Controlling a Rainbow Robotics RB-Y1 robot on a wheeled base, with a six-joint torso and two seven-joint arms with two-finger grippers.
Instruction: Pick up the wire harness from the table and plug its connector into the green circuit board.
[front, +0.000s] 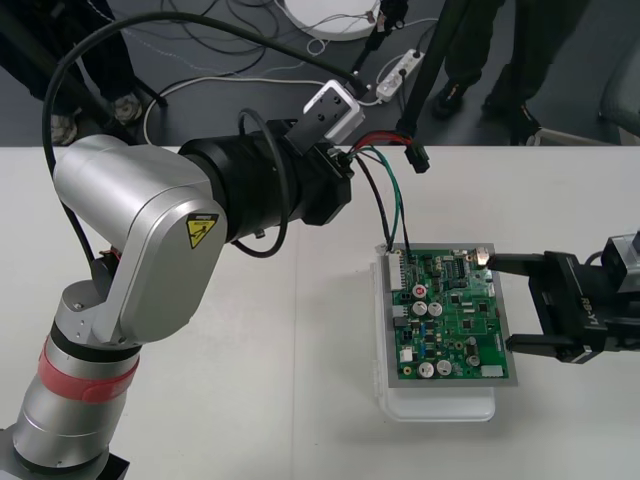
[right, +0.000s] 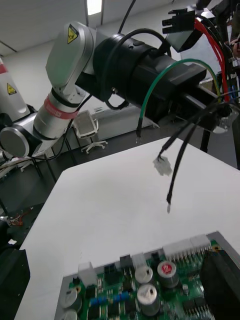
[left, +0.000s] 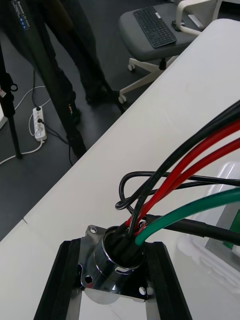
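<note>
My left hand (left: 112, 252) is clamped on the wire harness (front: 385, 190). Its 2 black fingers (left: 60, 282) pinch the round metal socket (left: 107, 272) at the flange, and red, black and green wires (left: 185, 175) stream out of it. From the front, that hand hangs above the tabletop (front: 250, 400), just beyond the far left corner of the green board (front: 445, 315). The small black plug (front: 418, 158) dangles in the air near the tabletop's far edge, not in the board. Green and black wires droop toward the board's far left corner; whether they touch it, I cannot tell. My right hand (front: 500, 303) sits at the board's right edge, spread wide, with 1 finger by the far right corner and 1 by the near right corner. The board lies on its white base (front: 440, 405).
</note>
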